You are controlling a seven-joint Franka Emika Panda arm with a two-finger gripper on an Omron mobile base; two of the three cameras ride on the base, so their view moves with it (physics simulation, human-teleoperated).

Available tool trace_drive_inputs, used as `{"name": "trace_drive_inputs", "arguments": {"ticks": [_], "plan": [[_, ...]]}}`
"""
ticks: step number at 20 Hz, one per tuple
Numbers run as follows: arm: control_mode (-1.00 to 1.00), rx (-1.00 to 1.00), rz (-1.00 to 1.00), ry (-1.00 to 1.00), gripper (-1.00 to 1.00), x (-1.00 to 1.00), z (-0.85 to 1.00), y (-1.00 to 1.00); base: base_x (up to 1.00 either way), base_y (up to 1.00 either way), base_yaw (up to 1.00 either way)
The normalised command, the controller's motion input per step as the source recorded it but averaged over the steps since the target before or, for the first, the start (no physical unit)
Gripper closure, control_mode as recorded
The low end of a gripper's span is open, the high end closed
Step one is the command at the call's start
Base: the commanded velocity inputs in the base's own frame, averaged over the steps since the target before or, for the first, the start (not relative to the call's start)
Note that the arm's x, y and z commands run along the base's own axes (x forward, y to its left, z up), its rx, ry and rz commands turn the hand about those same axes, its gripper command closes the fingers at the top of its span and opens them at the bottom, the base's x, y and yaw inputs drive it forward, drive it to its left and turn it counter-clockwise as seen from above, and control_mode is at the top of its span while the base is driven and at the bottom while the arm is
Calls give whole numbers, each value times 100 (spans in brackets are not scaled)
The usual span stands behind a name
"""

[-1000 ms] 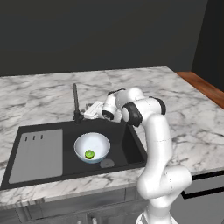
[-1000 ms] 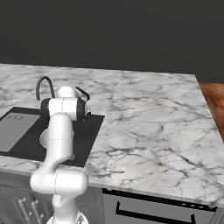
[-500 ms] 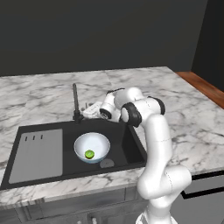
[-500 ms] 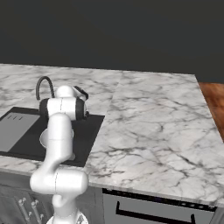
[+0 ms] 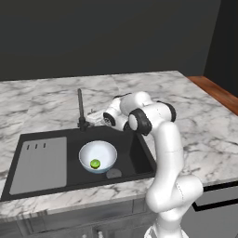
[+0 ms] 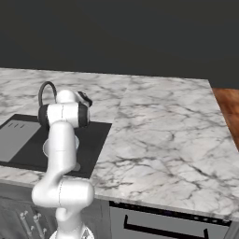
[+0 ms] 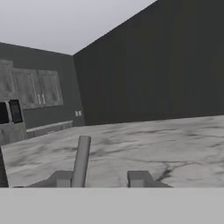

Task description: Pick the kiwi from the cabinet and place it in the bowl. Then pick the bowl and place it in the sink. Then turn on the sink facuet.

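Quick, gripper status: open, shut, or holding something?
Gripper: part-way closed, fingers either side of the thin dark grey faucet lever; cannot tell if it is gripping it.

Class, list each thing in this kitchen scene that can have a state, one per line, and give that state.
kiwi: lying in the bowl
bowl: upright in the sink basin
sink: dry, no water running
sink faucet: upright, lever by the gripper
gripper: beside the faucet base, jaws partly closed
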Motion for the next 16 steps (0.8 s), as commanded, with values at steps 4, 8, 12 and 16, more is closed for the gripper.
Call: {"name": "trace_drive_inputs", "arguments": {"ticks": [4,8,12,16], "plan": [[-100,8,-6,7,100,-3,-15,-77,0,0,0],[-100,11,-3,7,100,-8,-21,-97,0,0,0],[-100,14,-1,8,100,-9,-27,-100,0,0,0],[-100,12,-1,9,100,-3,-31,-99,0,0,0]]}}
